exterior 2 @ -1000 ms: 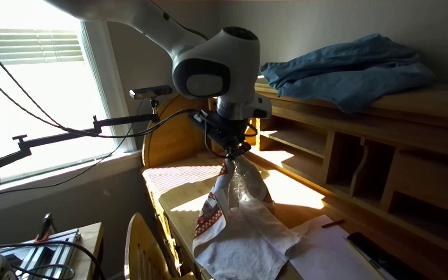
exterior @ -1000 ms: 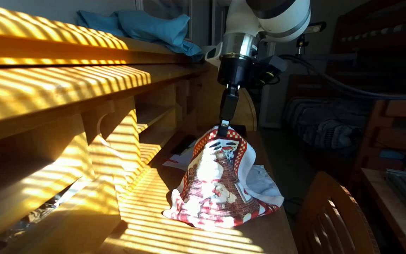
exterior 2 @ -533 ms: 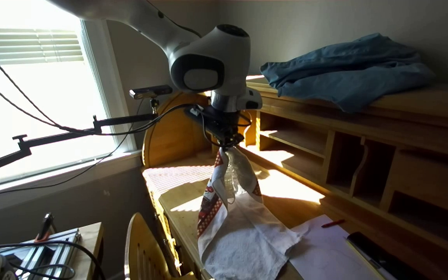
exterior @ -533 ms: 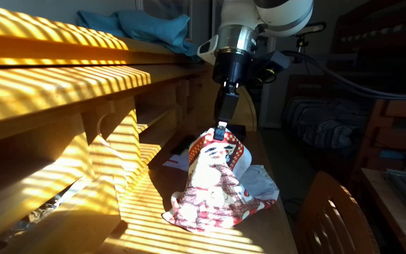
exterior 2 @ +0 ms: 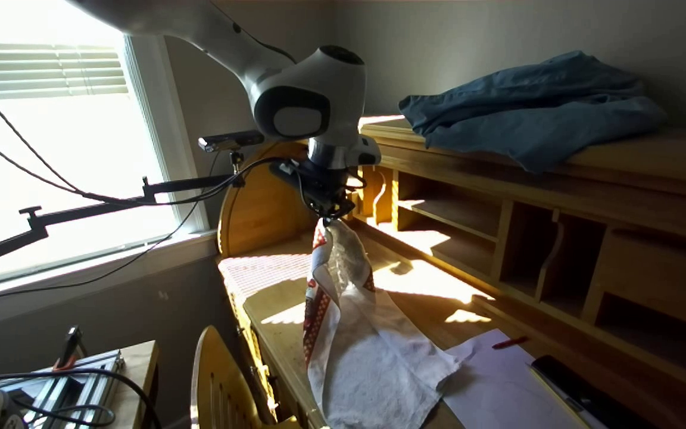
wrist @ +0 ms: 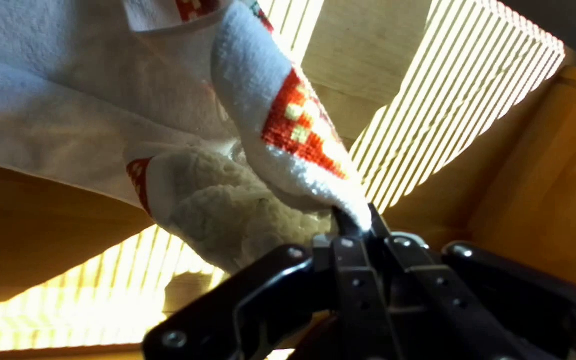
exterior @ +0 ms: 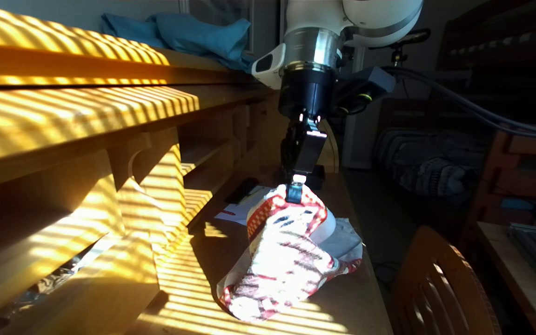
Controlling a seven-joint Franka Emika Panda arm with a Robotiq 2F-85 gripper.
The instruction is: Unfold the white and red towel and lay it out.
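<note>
sunny counter (exterior 2: 277,290) sits under the end effector (wrist: 360,220), which pinches the towel (exterior: 277,253) by its edge, so pull low and slow to lay it flat.

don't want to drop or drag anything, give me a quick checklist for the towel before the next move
1. Gripper shut on the white and red towel: ok, cloth shows pinched there in the wrist view.
2. Towel's lower part resting on the desk: ok.
3. Towel laid out flat: not ok, it slopes up to the gripper with curled sides.
4. White paper clear of the towel: not ok, a towel corner appears to overlap it.
5. Red pen clear of the towel: ok, it lies apart.
6. Nothing else trapped beneath the towel: cannot tell, its underside is hidden.
</note>
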